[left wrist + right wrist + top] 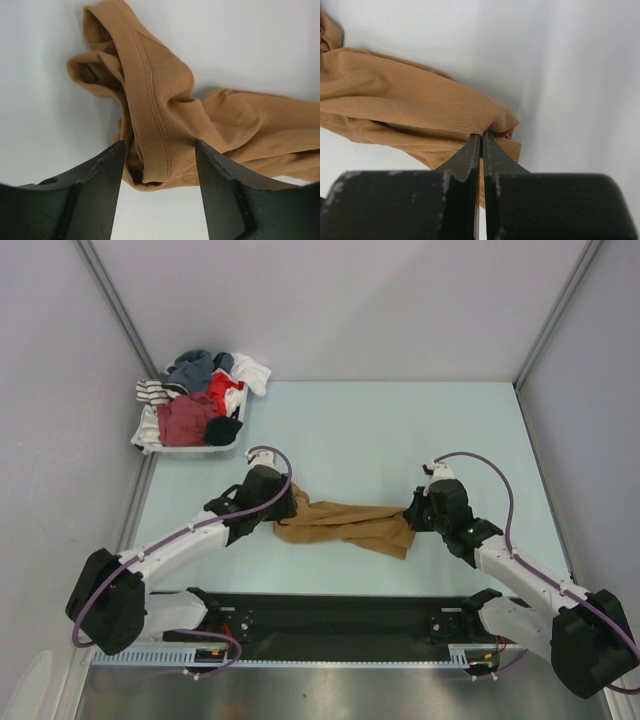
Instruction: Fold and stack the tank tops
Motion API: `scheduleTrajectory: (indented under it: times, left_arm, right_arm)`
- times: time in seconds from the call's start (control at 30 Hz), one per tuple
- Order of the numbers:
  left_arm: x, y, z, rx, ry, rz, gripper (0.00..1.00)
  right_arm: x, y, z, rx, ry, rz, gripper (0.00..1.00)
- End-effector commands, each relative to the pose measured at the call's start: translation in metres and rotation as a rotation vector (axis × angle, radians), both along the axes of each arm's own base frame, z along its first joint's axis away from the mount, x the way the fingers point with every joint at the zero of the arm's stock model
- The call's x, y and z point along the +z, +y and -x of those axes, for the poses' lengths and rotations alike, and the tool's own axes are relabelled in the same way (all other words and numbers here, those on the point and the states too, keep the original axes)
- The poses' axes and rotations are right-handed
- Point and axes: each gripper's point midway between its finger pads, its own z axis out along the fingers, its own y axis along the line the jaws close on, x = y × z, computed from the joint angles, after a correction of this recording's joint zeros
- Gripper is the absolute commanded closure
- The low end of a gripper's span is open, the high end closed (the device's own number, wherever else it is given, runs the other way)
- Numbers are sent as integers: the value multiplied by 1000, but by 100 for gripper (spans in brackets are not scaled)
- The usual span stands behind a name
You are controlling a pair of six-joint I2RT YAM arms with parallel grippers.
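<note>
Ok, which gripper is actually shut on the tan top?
The right gripper, pinched shut on one end of the tan tank top; the left gripper is open, straddling the other end.

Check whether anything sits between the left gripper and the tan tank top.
Nothing visible does. The left gripper is open, its fingers straddling a ribbed fold of the tan tank top lying on the table. The right gripper is shut on the top's other end.

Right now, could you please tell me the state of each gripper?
Left gripper: open, straddling a bunched band of the tan tank top, not clamped.
Right gripper: shut on the tan tank top's other end.
</note>
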Motion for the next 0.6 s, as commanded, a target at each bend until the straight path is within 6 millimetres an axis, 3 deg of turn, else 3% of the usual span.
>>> scheduleTrajectory:
  times: [0.0, 0.13, 0.17, 0.27, 0.4, 0.57]
  left_arm:
    - [6, -16, -8, -31, 2, 50, 37]
    - [-9, -13, -4, -1, 30, 62, 49]
    - [-10, -17, -2, -16, 33, 80, 65]
    - [-8, -19, 0, -23, 33, 94, 100]
    - [20, -6, 0, 11, -7, 25, 100]
    - [47, 17, 20, 39, -56, 17, 100]
  right_arm:
    - [10, 2, -12, -5, -48, -33, 100]
    - [10, 2, -12, 2, -44, -48, 100]
    - [9, 1, -11, 4, -44, -48, 100]
    - [11, 1, -12, 1, -50, -51, 100]
    - [14, 3, -7, 27, -42, -50, 99]
    - [19, 12, 5, 88, -85, -62, 70]
